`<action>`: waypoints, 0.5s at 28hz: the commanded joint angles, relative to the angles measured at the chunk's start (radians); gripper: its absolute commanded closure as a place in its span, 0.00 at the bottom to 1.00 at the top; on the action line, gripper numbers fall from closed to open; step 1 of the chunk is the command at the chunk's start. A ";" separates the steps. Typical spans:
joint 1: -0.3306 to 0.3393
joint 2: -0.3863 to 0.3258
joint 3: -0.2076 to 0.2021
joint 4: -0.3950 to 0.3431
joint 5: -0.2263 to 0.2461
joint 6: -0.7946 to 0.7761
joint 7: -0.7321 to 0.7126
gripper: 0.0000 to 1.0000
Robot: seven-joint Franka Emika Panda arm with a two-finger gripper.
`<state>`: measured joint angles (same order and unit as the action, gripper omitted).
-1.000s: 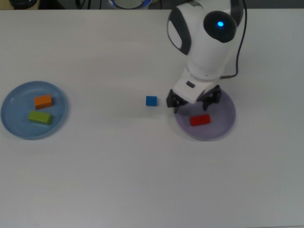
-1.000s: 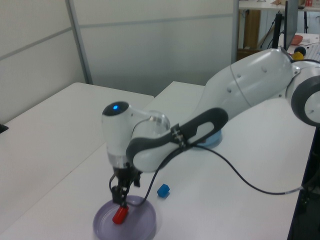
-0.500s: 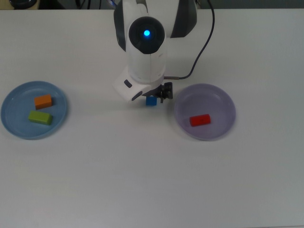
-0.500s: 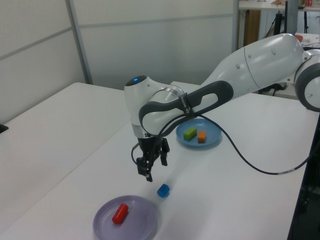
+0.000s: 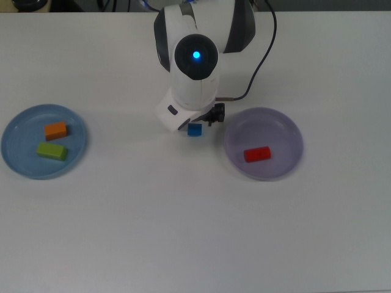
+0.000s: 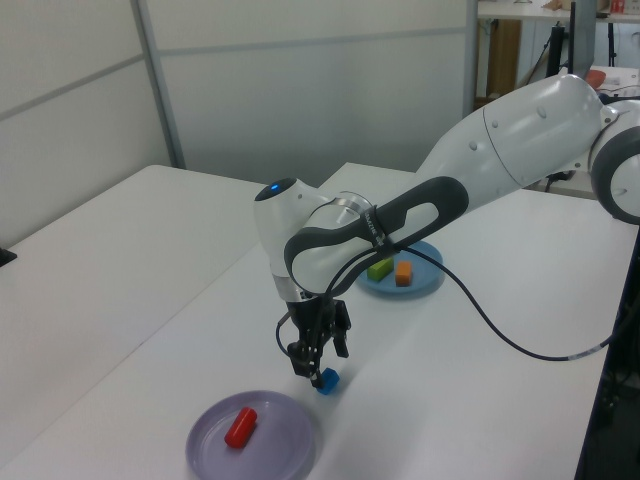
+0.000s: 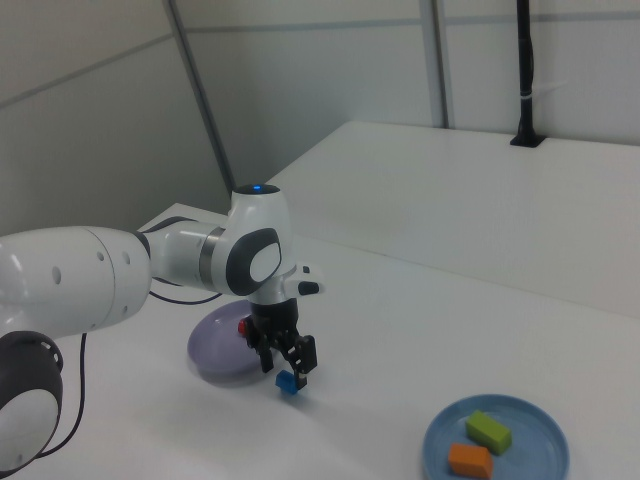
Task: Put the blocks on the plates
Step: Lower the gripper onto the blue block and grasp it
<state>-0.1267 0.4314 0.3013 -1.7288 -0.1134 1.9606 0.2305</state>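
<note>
On the white table (image 5: 183, 232), the plate (image 5: 24, 159) near the top view's left edge is light blue and carries an orange block (image 5: 55, 130) and a lime-green block (image 5: 51, 151). The other plate (image 5: 281, 131) is pale lavender with a red block (image 5: 257, 154) on it. The small cube (image 5: 195, 129) is blue. The arm (image 5: 195, 61) is white with dark grey joints and a glowing blue light; its gripper (image 6: 318, 362) is black.

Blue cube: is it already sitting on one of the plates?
No, in the top view the blue cube lies on the bare white table, between the light blue plate and the lavender plate.
</note>
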 commanded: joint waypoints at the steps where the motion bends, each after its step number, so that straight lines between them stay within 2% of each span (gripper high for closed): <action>1: 0.002 -0.028 -0.007 -0.038 0.009 0.006 -0.026 0.22; 2: 0.002 -0.020 -0.007 -0.038 0.009 0.006 -0.034 0.30; 6: 0.004 -0.016 -0.007 -0.038 0.006 0.007 -0.053 0.41; 14: 0.006 0.003 -0.007 -0.035 -0.017 0.053 -0.054 0.52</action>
<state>-0.1266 0.4384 0.3012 -1.7441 -0.1165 1.9709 0.1985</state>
